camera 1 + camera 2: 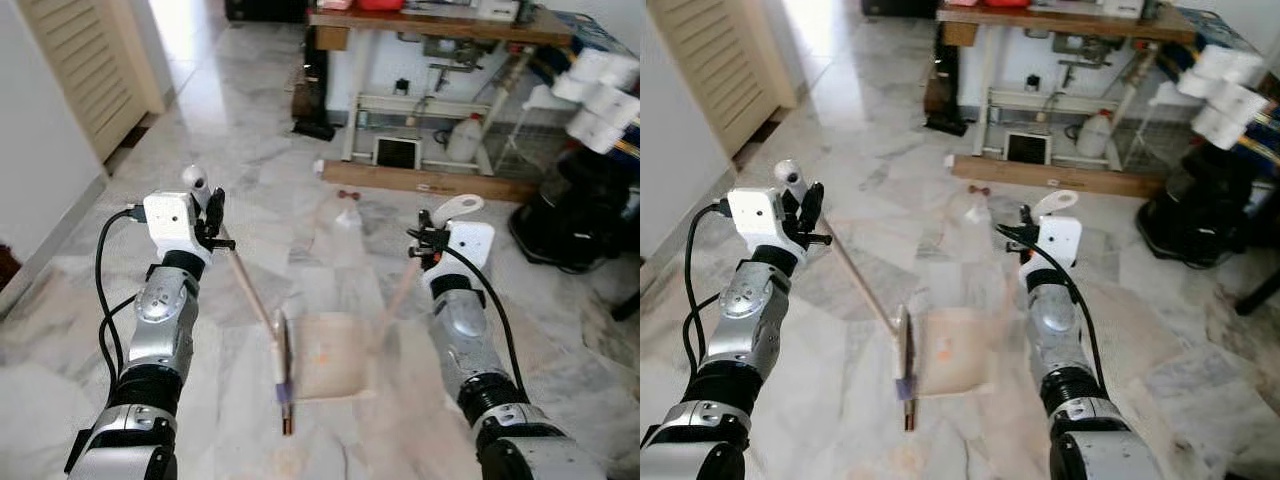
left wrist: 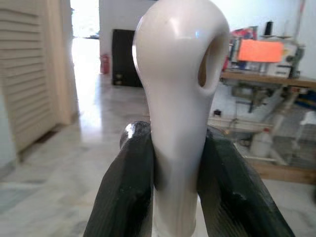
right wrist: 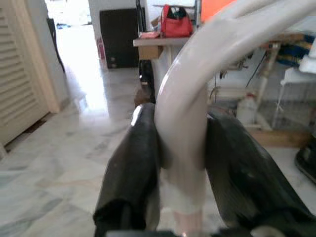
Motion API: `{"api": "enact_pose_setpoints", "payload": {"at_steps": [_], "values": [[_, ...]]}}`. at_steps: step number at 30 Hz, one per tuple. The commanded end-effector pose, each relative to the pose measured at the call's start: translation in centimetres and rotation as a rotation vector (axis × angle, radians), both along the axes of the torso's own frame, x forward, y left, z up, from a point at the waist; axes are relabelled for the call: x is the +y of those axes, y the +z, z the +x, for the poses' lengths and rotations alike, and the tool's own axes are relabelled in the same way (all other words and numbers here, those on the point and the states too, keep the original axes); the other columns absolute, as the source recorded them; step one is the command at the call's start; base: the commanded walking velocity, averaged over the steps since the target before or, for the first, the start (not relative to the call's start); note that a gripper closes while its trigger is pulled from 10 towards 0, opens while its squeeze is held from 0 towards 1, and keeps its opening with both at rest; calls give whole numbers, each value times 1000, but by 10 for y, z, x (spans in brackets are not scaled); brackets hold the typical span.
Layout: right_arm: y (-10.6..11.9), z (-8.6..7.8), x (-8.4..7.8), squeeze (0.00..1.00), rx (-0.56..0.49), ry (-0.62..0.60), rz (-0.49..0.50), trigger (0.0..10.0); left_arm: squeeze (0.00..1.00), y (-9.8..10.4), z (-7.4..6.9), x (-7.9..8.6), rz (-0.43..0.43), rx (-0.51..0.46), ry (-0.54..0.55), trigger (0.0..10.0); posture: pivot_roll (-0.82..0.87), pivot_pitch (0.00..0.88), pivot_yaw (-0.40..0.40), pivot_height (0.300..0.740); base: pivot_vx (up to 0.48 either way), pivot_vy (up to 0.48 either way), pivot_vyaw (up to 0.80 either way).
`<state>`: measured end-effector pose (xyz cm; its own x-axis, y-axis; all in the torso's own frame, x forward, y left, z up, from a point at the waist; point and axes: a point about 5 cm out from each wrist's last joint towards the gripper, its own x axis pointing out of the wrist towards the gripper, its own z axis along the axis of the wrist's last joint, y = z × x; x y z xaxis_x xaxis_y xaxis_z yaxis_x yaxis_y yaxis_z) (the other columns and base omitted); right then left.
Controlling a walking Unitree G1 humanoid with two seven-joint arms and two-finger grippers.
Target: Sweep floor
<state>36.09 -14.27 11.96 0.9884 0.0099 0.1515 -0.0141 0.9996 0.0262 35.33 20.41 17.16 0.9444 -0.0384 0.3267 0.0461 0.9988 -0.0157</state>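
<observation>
Left tool (image 1: 213, 215): clenched on the white top of the broom handle (image 1: 250, 285).
Right tool (image 1: 428, 240): clenched on the dustpan handle (image 1: 400, 290).
Broom head (image 1: 284, 372): on the marble floor (image 1: 250, 200), touching the dustpan's left edge.
Dustpan (image 1: 330, 358): flat on the floor, between both arms.
Broom's long line: slanting down from left tool toward dustpan.
Nearer arm: left for broom, right for dustpan.
Next move, a guess: pushing broom head sideways into dustpan.
</observation>
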Motion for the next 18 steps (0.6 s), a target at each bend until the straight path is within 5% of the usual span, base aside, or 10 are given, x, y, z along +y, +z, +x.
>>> {"api": "enact_pose_setpoints", "payload": {"at_steps": [1, 11, 18], "values": [[9, 2, -4, 0, -42, -18, 32, 10000, 0, 16, 4, -9, 32, -59, -26, 10000, 96, 28, 19, 740, 0, 0, 0], [8, 2, -4, 0, -36, -19, 26, 10000, 0, 15, 4, -9, 28, -49, -31, 10000, 96, 31, 19, 740, 0, 0, 0], [8, 2, -6, 0, -35, -24, 33, 10000, 0, 14, 4, -9, 29, -40, -31, 10000, 95, 35, 20, 740, 0, 324, 0]]}}
